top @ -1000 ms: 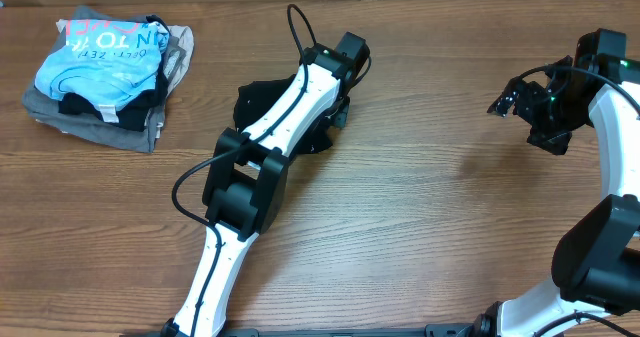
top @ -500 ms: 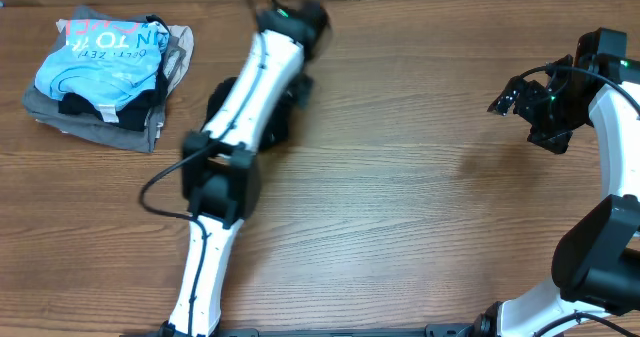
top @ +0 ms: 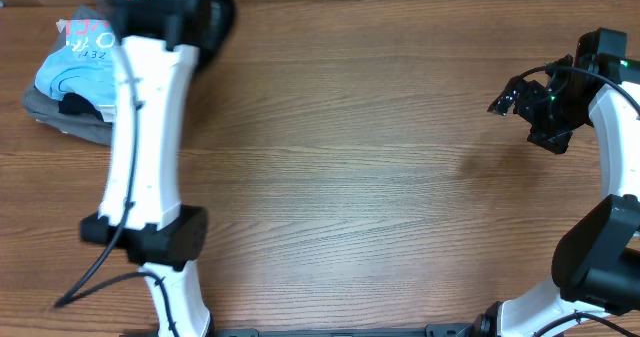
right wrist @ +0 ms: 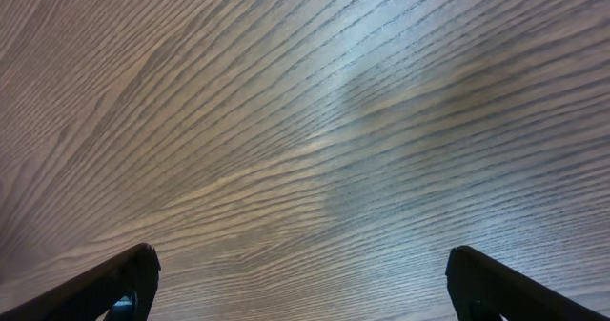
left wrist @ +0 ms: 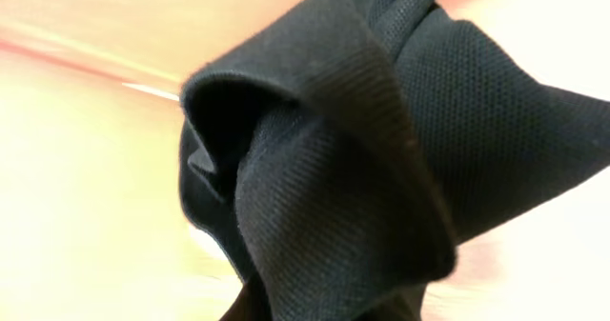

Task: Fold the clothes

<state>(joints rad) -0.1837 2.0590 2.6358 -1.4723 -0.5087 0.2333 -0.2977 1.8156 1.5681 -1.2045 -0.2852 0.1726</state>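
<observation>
The black garment point(top: 218, 19) hangs bunched up from my left gripper point(top: 196, 15) at the back left of the table, just right of the folded pile. In the left wrist view the black garment point(left wrist: 381, 169) fills the frame as a twisted bundle and hides the fingers. No white label shows. My left gripper is shut on it. My right gripper point(top: 508, 101) is open and empty at the far right; in the right wrist view its fingertips point(right wrist: 300, 278) are spread wide over bare wood.
A folded pile lies at the back left: a light blue printed shirt point(top: 68, 72) on top of grey garments point(top: 60, 120). My left arm point(top: 145, 147) partly covers it. The wooden table point(top: 380, 177) runs between the arms.
My left arm has swung from the table's middle to the back left, carrying the black garment off the table surface toward the pile. The right arm has not moved.
</observation>
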